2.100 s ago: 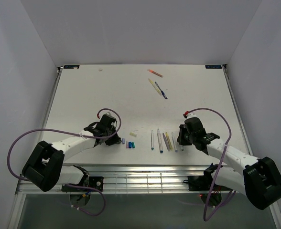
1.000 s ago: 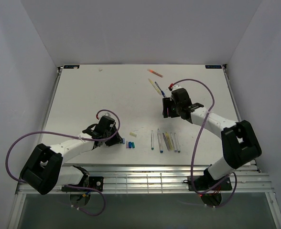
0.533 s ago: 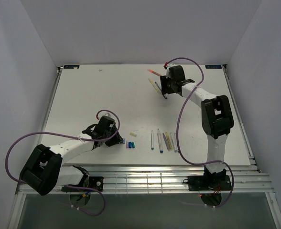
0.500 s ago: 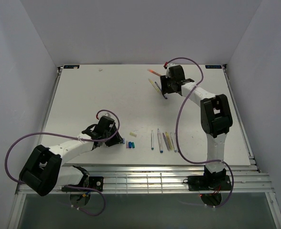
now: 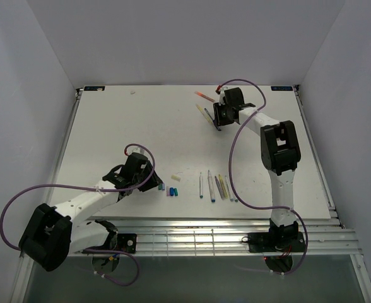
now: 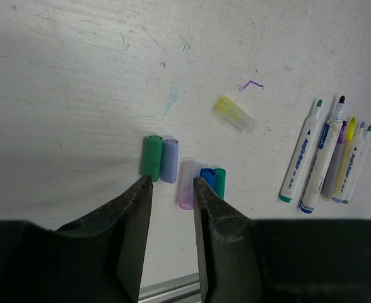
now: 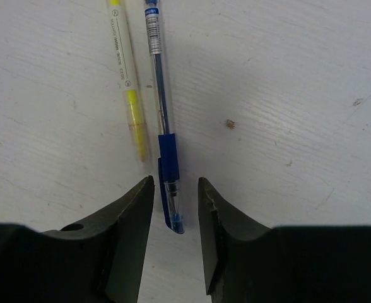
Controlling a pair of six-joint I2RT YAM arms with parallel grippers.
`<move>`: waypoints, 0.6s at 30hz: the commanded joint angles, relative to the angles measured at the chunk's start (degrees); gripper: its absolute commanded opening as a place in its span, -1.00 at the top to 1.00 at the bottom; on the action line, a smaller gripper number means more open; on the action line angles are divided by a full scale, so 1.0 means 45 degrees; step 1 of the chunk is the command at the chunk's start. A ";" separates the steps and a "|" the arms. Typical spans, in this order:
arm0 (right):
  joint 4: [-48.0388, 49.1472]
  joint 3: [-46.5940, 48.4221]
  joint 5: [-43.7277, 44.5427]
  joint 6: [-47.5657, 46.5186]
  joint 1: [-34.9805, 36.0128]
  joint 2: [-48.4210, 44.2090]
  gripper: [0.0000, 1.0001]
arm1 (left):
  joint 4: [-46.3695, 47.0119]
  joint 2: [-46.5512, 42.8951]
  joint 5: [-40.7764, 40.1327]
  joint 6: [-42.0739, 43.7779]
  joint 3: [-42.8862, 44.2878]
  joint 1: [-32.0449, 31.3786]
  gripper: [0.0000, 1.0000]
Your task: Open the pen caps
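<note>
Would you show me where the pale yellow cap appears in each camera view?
Top external: pale yellow cap, near centre, left of the row of pens.
Left wrist: upper centre, left of that row.
Right wrist: not in it.
Shared landmark: the row of pens.

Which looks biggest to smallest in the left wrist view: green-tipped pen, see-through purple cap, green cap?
1. green-tipped pen, by far.
2. see-through purple cap and green cap: nearly alike, too close to rank.

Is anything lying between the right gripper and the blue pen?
No. In the right wrist view the blue pen has its capped end in the gap of the right gripper, with only bare table on its right and a yellow highlighter on its left.
</note>
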 commanded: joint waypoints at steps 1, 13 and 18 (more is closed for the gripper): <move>0.0065 0.0302 -0.0369 -0.0030 0.0048 0.0240 0.20 | -0.0037 -0.0262 0.0080 0.0159 0.0335 0.0063 0.14; -0.0267 -0.0303 0.0608 -0.0029 0.0048 0.0416 0.34 | -0.0231 -0.0712 0.0060 0.0334 0.0276 0.0063 0.14; -0.0442 -0.0577 0.0647 -0.0167 0.0068 0.0436 0.43 | -0.0329 -0.0907 0.0119 0.0334 0.0335 0.0063 0.14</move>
